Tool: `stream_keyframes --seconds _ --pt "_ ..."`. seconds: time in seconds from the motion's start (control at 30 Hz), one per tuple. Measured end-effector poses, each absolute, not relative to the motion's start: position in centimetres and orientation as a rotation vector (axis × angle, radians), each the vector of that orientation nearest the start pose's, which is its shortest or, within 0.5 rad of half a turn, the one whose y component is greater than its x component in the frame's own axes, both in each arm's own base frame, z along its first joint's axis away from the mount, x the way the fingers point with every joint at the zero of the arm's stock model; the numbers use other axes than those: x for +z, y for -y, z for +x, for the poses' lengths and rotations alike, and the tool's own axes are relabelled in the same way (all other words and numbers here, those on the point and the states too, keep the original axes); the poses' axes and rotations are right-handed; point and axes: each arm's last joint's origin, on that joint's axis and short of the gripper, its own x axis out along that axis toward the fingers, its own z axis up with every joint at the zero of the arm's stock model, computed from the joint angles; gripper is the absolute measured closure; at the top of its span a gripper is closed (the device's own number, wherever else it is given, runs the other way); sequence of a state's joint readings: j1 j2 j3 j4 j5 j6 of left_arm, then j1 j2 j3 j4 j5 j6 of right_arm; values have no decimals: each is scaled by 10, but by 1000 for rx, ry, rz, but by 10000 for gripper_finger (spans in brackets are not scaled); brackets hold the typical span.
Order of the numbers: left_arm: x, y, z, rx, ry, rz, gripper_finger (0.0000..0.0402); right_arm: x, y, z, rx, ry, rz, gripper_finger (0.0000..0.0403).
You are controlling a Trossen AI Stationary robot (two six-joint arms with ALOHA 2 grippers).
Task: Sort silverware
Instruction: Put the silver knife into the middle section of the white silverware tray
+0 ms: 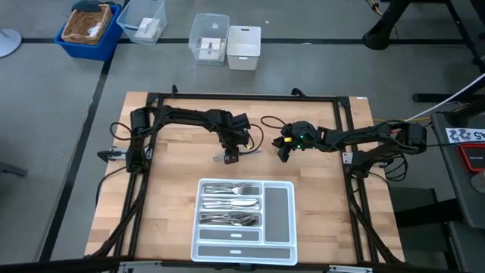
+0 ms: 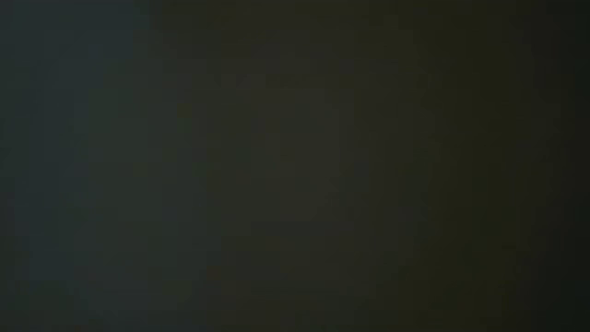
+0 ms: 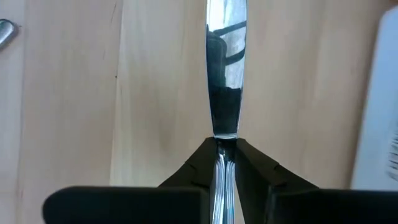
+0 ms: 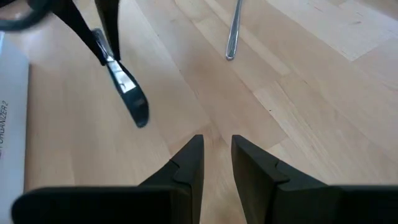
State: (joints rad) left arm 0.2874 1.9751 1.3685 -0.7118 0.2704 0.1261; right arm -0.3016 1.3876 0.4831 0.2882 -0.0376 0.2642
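My left gripper (image 1: 231,155) hovers over the wooden table just beyond the white tray (image 1: 279,208) and is shut on a shiny knife (image 3: 225,68). In the right wrist view the same knife (image 4: 127,93) slants down below the left fingers. Several pieces of silverware (image 1: 231,203) lie in the tray's left compartments. A loose piece (image 4: 232,34) lies flat on the wood beyond my right gripper (image 4: 216,155), which stands open over bare wood right of the left gripper. The low view is dark. My left gripper pinches the knife between its two fingers where the handle meets the blade (image 3: 224,142). The fingers come steeply from above, and the knife runs across them. The blade (image 4: 138,113) sticks out to one side of the fingers, slanting down, and looks clear of the wood.
A black frame (image 1: 242,97) runs round the table's edges. The tray's right compartment and front slots show bare grey. Another silver piece's end (image 3: 4,32) lies on the wood near the left gripper. Plastic bins (image 1: 227,44) stand on the floor beyond the far edge.
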Motion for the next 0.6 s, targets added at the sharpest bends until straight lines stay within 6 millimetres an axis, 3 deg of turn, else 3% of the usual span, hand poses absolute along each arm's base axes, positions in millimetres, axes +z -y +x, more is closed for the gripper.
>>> stream_keyframes --seconds 0.37,0.6 --pt "206 -91 358 -98 -1175 -330 366 152 73 238 -335 -575 359 320" --pt "218 -61 361 -158 -1164 -440 370 152 73 238 -335 -575 359 320"
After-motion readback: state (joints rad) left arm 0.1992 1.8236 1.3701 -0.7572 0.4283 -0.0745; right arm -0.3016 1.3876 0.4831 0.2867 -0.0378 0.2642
